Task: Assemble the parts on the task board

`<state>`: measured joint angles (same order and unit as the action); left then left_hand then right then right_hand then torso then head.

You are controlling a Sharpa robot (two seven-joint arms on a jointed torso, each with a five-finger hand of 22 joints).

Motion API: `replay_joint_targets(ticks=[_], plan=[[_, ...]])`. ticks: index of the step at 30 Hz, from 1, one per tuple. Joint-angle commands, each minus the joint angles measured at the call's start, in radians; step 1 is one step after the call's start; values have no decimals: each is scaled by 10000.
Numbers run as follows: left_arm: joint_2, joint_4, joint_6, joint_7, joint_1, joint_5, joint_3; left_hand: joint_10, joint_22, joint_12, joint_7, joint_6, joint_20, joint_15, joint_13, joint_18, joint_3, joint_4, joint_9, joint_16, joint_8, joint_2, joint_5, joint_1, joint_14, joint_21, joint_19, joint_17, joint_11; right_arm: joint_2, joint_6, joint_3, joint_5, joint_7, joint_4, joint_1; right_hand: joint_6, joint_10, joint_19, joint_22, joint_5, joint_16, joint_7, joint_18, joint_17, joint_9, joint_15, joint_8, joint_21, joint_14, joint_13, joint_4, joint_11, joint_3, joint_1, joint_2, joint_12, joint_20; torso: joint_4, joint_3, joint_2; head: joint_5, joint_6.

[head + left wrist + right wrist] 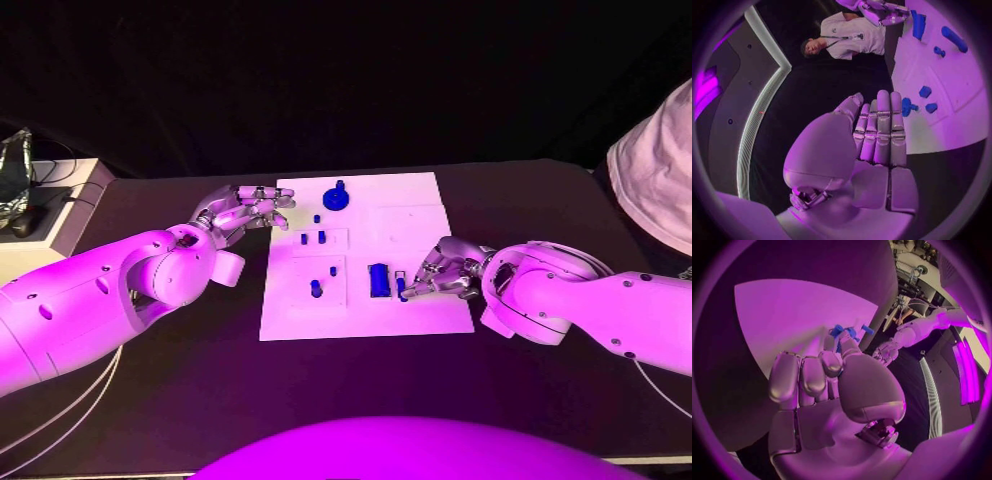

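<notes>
White board (418,205) mid worktop (562,380), left robot hand (242,212) empty, fingers apart at its left edge, right robot hand (444,270) near right edge pinching a blue part (401,287)

Board mid-table, a hand at each side.
The task board (411,210) lies between left hand (242,212) and right hand (444,268); parts (315,238) stand on it.

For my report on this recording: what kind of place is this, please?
Probably a robotics lab or demo stand: a black table with a white task board carrying small blue parts, and equipment with cables on a side stand.
</notes>
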<state>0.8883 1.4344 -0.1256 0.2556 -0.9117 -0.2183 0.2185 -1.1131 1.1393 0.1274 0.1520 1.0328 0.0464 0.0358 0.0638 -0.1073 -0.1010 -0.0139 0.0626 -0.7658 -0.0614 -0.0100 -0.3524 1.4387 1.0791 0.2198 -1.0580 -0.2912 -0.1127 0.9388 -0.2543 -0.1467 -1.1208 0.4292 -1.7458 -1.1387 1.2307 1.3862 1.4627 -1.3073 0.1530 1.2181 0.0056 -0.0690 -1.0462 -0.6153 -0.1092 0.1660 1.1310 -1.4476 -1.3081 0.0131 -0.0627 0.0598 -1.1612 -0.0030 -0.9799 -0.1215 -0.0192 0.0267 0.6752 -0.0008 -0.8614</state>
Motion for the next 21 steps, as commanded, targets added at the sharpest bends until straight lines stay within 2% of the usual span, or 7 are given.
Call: replay_joint_targets(ticks=[1, 9, 21], plan=[[-7, 18, 50, 52, 13, 47, 8, 56, 5, 45, -29, -55, -3, 50, -12, 23, -23, -38, 11, 2, -32, -1, -3, -65, -10, -37, -57, 13, 31, 107, 613, -2, 57, -392, -146, 62, 19, 73, 543, -1563, -68, 61, -57, 133, -20, -17, -73, 49, 31, -30, -277, 158, -26, -63, -112, -39, -35, -71, 6, 2, -1, 0, -2], [-19, 12, 60, 52, 16, 47, 8, 52, 12, 47, -31, -46, -5, 49, -12, 23, -27, -25, 12, 2, -33, -6, 1, -52, -10, -36, -57, 12, 32, 291, 720, -2, -51, -338, -302, 174, 19, 86, 540, -1565, -175, 56, -71, 142, -52, -39, -80, 121, 42, -34, -294, 254, -35, -193, -96, -92, -56, -84, 9, 3, -1, -14, 0], [-26, 4, 59, 52, 22, 47, 8, 52, 12, 47, -31, -46, -5, 49, -12, 23, -27, -25, 12, 2, -33, -6, 1, -52, -10, -36, -57, 12, 32, 263, 351, 2, -128, -192, -228, 207, -2, 102, 550, -1572, -28, 72, -96, 147, -88, -83, -90, 189, 79, -43, -300, 109, -52, -167, 104, 153, -66, -95, -7, -4, 5, -33, -8]])
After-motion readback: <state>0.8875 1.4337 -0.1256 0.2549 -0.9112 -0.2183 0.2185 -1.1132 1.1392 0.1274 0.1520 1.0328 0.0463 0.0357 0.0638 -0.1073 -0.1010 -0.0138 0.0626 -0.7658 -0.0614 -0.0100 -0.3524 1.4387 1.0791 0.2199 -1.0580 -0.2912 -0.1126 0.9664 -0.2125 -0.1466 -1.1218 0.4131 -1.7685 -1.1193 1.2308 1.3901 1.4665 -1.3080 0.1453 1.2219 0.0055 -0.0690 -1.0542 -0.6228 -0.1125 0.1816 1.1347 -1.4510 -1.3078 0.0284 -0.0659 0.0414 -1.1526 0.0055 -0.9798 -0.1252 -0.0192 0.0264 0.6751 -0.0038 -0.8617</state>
